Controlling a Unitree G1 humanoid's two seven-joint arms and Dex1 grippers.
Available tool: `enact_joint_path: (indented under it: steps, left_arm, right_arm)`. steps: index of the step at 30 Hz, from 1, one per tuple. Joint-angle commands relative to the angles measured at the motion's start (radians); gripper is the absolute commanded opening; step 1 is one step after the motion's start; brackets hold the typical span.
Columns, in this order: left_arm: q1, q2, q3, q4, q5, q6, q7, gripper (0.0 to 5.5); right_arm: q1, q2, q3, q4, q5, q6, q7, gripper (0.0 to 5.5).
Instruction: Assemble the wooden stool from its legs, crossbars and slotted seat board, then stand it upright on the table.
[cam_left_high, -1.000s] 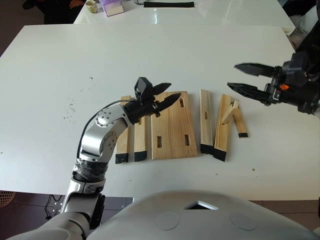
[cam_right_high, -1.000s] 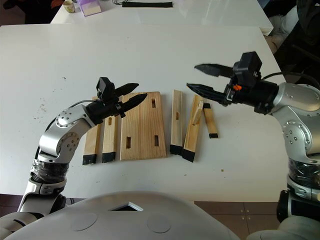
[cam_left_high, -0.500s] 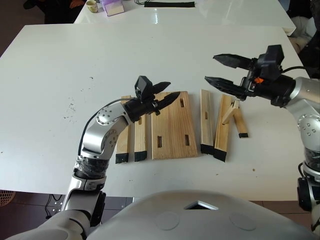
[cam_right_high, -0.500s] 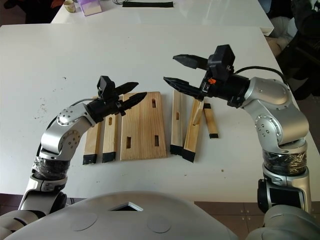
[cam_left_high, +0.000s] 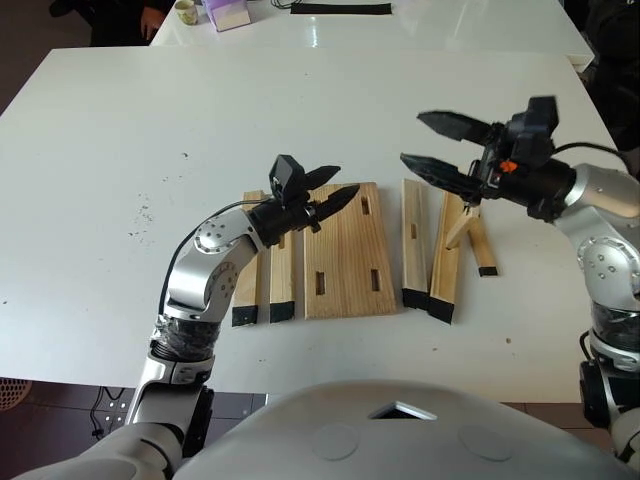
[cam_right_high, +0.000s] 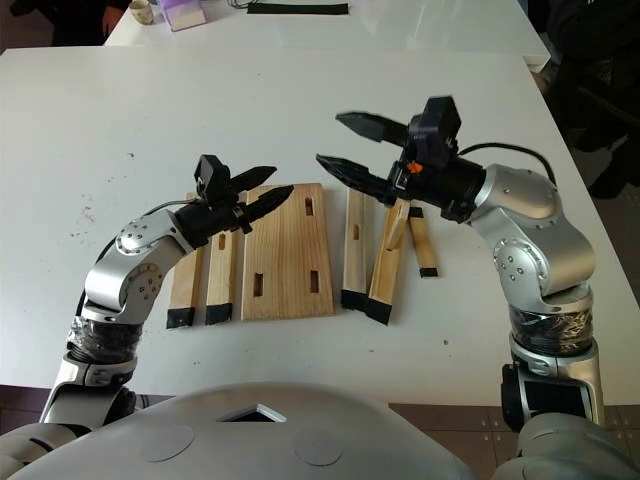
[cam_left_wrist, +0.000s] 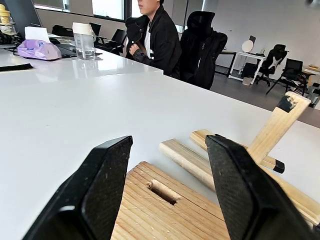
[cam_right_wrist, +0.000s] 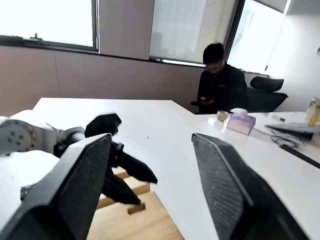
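Seat board: the pale, rectangular, slotted wooden board (cam_left_high: 345, 255) is lying flat on the white table (cam_left_high: 120, 150), between pairs of black-tipped wooden legs (cam_left_high: 415, 245).
Left gripper (cam_left_high: 348, 180): hovering over the board's far left corner, fingers parted, empty.
Right gripper (cam_left_high: 411, 137): hanging above the right-hand legs, fingers spread wide, empty.
Hidden: the left arm (cam_left_high: 215, 250) is covering the far ends of the legs on its side.

White table (cam_left_high: 150, 120), slotted seat board (cam_left_high: 345, 250) lying flat near its front middle, pair of legs (cam_left_high: 281, 285) side by side just left of the board, second pair of legs (cam_left_high: 413, 250) just right of it, tilted crossbar (cam_left_high: 460, 228) standing up out of the outer leg, flat crossbar (cam_left_high: 482, 245) beside it, dark specks (cam_left_high: 140, 215) on the left part.
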Motion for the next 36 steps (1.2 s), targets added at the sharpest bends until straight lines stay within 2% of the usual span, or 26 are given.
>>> enact_joint_path:
  steps: [1,7,14,18,24,36]
  left_arm:
    - [0.015,-0.007,0.012,-0.002,0.016,-0.012,0.021,2.72]
    - [0.028,-0.010,0.034,-0.002,0.014,-0.024,0.041,2.72]
    - [0.033,-0.016,0.035,-0.003,0.017,-0.029,0.050,2.72]
    - [0.034,-0.018,0.036,-0.002,0.019,-0.031,0.051,2.72]
    - [0.036,-0.023,0.036,-0.002,0.022,-0.033,0.056,2.72]
    - [0.032,-0.036,0.041,0.007,0.031,-0.041,0.058,2.72]
  right_arm:
    - [0.040,-0.055,-0.035,-0.125,0.139,0.114,-0.008,2.95]
    - [0.241,-0.212,-0.042,-0.177,0.111,0.136,0.161,2.95]
    - [0.372,-0.282,0.038,-0.175,-0.029,0.067,0.272,2.95]
    - [0.447,-0.303,0.115,-0.131,-0.183,-0.033,0.312,2.95]
    - [0.498,-0.307,0.172,-0.039,-0.328,-0.160,0.349,2.95]
    - [0.523,-0.305,0.229,0.077,-0.456,-0.283,0.367,2.95]
